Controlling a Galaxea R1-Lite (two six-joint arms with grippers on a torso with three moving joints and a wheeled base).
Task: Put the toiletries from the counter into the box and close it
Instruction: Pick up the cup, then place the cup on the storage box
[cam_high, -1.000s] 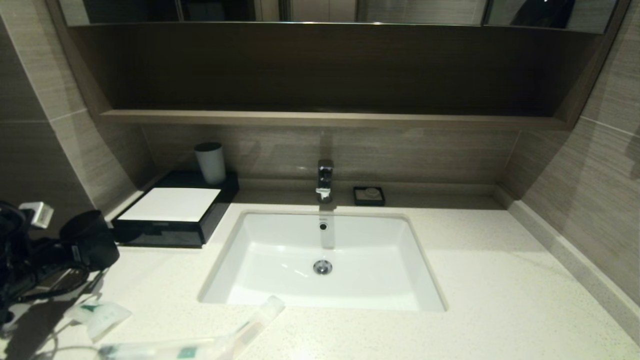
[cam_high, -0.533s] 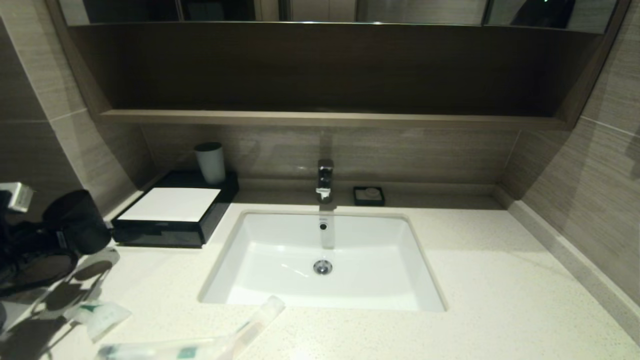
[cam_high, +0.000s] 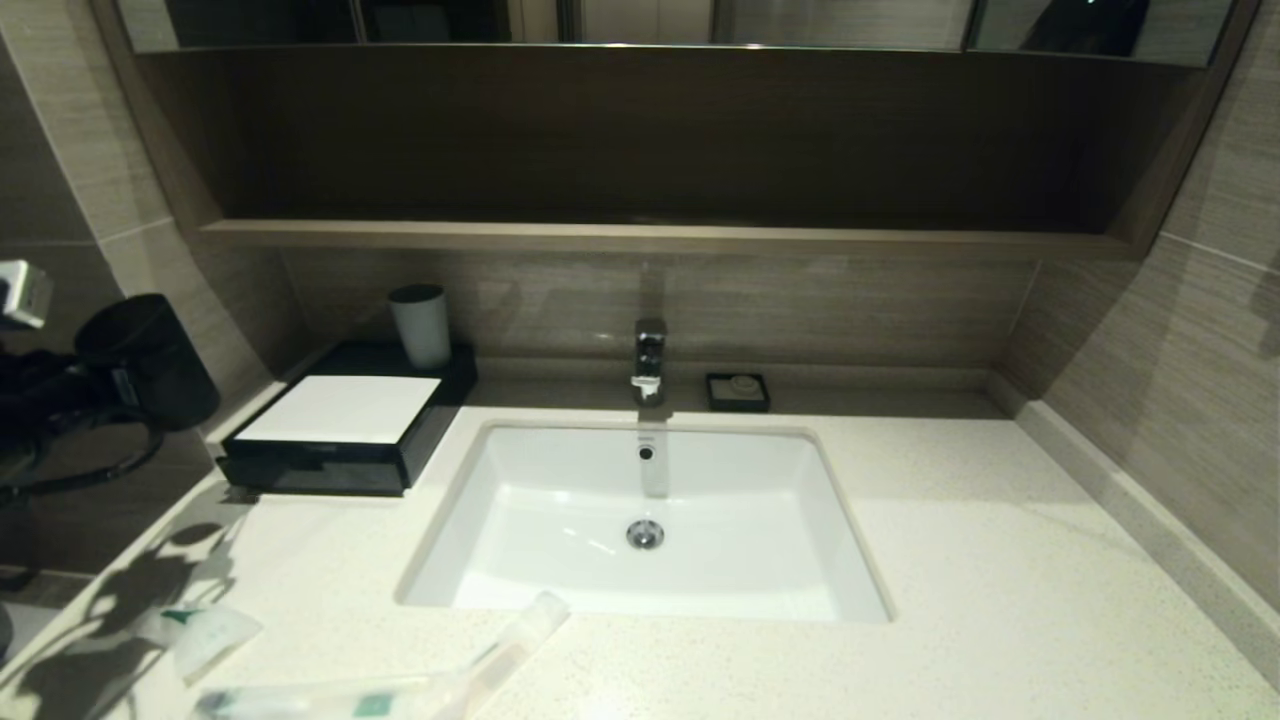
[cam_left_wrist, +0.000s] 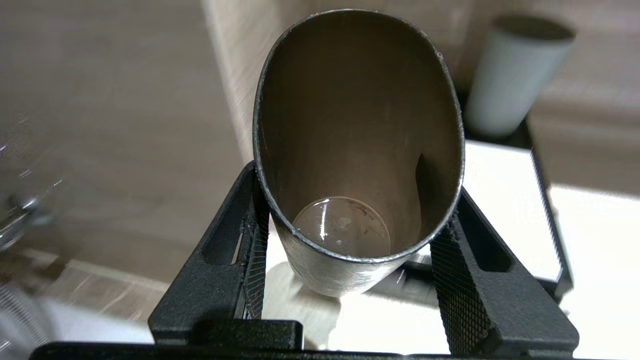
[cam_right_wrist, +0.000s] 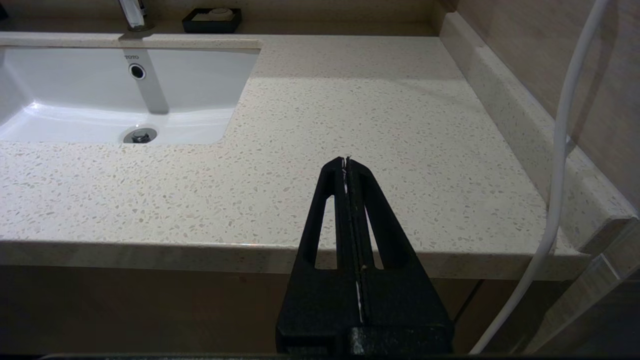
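My left gripper (cam_left_wrist: 356, 210) is shut on a dark brown tumbler (cam_high: 146, 362), holding it upright in the air at the far left, in front of and left of the box (cam_high: 340, 410). The box is black with a white top panel and its drawer is shut. The toiletries lie on the counter (cam_high: 1000, 560) near its front left edge: a short pouch (cam_high: 205, 640) and two long packets (cam_high: 320, 700) (cam_high: 520, 632). My right gripper (cam_right_wrist: 346, 162) is shut with nothing in it, low at the counter's front right edge.
A light grey cup (cam_high: 420, 325) stands at the back of the box. The white sink (cam_high: 650, 560) fills the counter's middle, with a tap (cam_high: 650, 360) and a small black soap dish (cam_high: 738, 391) behind it. A wall rises close on the left.
My left gripper has lifted the tumbler upward and slightly leftward, away from the counter. The toiletries, box and right arm have not moved.
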